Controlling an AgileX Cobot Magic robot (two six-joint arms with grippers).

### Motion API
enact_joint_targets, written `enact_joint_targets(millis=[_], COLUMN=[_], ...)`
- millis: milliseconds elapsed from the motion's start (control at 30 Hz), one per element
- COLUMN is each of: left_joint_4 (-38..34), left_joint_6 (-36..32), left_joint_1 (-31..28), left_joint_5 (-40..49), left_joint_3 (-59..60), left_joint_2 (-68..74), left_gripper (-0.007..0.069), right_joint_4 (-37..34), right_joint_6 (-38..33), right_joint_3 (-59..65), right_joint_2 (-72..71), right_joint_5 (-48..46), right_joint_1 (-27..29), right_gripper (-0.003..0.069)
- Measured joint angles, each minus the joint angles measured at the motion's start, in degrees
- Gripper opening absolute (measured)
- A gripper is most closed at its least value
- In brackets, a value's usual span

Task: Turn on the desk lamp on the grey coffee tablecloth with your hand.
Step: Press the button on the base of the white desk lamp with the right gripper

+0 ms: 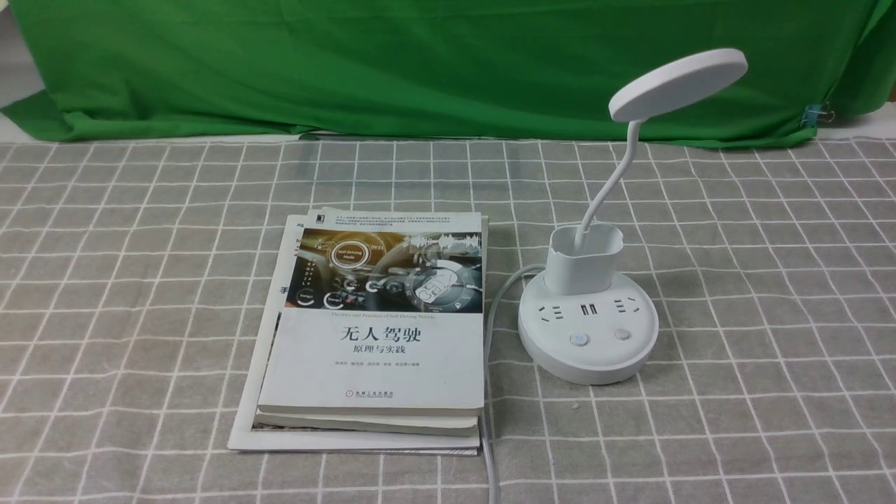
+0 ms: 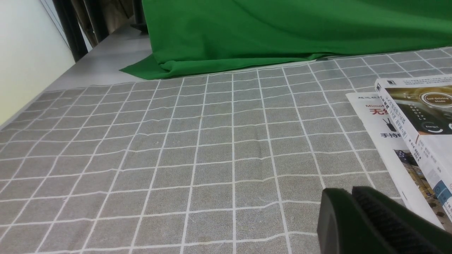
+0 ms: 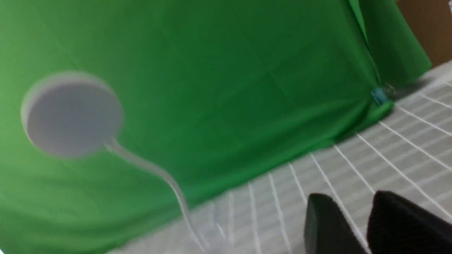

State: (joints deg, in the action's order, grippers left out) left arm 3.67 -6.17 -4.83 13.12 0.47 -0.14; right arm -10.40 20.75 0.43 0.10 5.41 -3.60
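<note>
The white desk lamp [image 1: 588, 336] stands on the grey coffee tablecloth [image 1: 140, 280], right of centre. Its disc head [image 1: 677, 84] is raised on a bent neck, and the pen cup [image 1: 584, 262] sits on the round base. Two buttons [image 1: 578, 339] face the front. The lamp looks unlit. Neither arm shows in the front view. My left gripper [image 2: 348, 192] is shut and empty above the cloth, next to the books [image 2: 416, 134]. My right gripper [image 3: 351, 201] is open and empty. The blurred lamp head [image 3: 72, 113] shows ahead of it and off to one side.
A stack of books [image 1: 378, 329] lies left of the lamp. The lamp's white cable [image 1: 490, 336] runs between them toward the front edge. A green cloth [image 1: 420, 63] hangs across the back, with a blue clip [image 1: 812, 115] at its right.
</note>
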Motion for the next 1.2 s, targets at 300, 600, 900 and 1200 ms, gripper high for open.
enact_joint_targets(millis=[300,600,900,1200], left_joint_4=[0.00,0.00,0.00,0.00], left_joint_6=[0.00,0.00,0.00,0.02], left_joint_1=[0.00,0.00,0.00,0.00], left_joint_5=[0.00,0.00,0.00,0.00], left_joint_3=[0.00,0.00,0.00,0.00], left_joint_2=[0.00,0.00,0.00,0.00], left_gripper=[0.0019,0.0019,0.0019,0.0019], right_joint_4=[-0.15,-0.09,0.02,0.13], right_joint_6=[-13.30,-29.04,-31.51,-33.22], right_joint_3=[-15.82,-43.05,-53.61,-63.67], right_joint_2=[13.03,50.70,74.77,94.28], right_joint_5=[-18.50,-49.29,-49.65,-46.31], right_joint_1=[-3.61,-6.36,-13.54,-16.94], right_gripper=[0.0036,0.0034,0.0034,0.0034])
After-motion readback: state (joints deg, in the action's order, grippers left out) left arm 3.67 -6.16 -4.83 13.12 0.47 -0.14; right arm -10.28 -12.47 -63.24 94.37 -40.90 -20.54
